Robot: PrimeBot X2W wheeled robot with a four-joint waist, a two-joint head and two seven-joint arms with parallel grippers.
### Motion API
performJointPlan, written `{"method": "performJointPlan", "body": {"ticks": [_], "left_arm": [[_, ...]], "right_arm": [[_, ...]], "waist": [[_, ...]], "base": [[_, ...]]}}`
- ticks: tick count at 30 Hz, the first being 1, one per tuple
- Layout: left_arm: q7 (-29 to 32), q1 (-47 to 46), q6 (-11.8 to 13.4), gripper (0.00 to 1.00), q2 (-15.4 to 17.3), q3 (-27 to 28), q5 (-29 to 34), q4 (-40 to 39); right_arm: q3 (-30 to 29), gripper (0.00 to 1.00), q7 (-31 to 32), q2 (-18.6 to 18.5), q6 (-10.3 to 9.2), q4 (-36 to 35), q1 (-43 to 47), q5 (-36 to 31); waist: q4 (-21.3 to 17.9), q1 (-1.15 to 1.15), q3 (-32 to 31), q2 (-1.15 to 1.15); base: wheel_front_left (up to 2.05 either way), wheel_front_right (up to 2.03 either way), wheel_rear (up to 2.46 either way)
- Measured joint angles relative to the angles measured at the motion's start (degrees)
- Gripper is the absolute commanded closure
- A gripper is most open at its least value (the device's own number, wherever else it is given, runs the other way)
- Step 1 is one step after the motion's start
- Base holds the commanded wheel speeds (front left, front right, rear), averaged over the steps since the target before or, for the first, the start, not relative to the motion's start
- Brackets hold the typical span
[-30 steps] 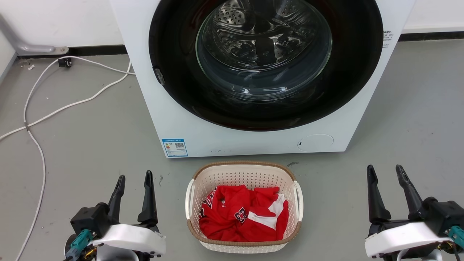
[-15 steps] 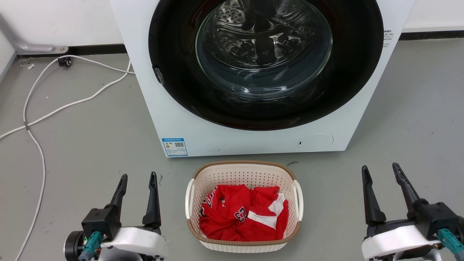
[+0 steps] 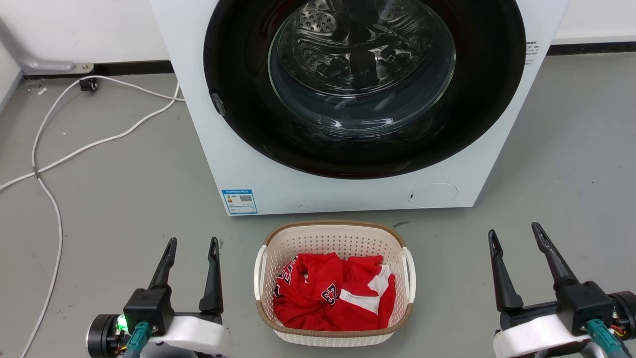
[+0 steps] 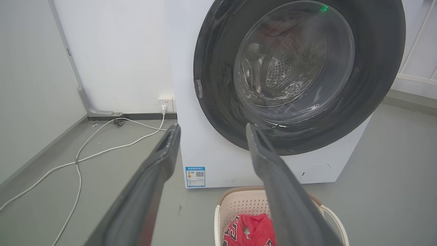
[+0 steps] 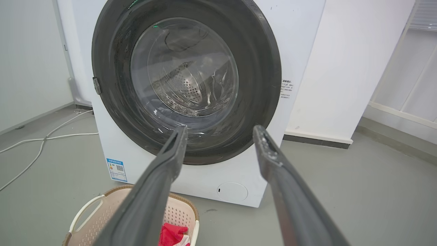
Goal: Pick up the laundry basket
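Note:
The laundry basket (image 3: 334, 239), cream-white and perforated with a brown rim and white loop handles, sits on the grey floor just in front of the washer. Inside it lies a crumpled red jersey (image 3: 334, 293). My left gripper (image 3: 193, 242) stands open to the basket's left, well clear of the handle. Open too, my right gripper (image 3: 515, 229) is farther off on the basket's right. The left wrist view has the basket (image 4: 237, 208) at its bottom edge behind the fingers (image 4: 160, 160). In the right wrist view the basket (image 5: 99, 212) sits at the lower left.
A white front-loading washer (image 3: 278, 174) with a large dark round door (image 3: 365, 84) stands right behind the basket. White cables (image 3: 54, 159) trail over the floor at the left toward the wall. Bare grey floor spreads on both sides of the basket.
Both grippers have drifted slightly inward toward the basket. The basket and jersey have not moved.

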Motion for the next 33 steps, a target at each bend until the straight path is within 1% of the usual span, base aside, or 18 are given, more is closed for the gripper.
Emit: {"method": "performJointPlan", "body": {"ticks": [5, 11, 33], "left_arm": [[-0.46, 0.09, 0.23, 0.0, 0.01, -0.01, 1.83, -0.25], [-0.47, 0.26, 0.57, 0.0, 0.02, 0.0, 1.9, -0.24], [-0.47, 0.34, 0.53, 0.0, 0.02, 0.04, 2.37, -0.07]], "right_arm": [[-0.01, 0.0, -0.49, -0.01, 0.0, -0.19, 0.2, -2.12], [-0.15, 0.0, -0.49, -0.01, 0.0, -0.1, 0.2, -1.99], [-0.41, 0.0, -0.49, -0.02, 0.0, 0.35, 0.46, -0.14]], "waist": [[0.04, 0.0, -0.04, 0.0], [0.04, 0.0, -0.19, 0.0], [-0.02, 0.0, -0.57, 0.0]], "base": [[0.0, 0.0, 0.0], [0.0, 0.0, 0.0], [0.0, 0.0, 0.0]]}}
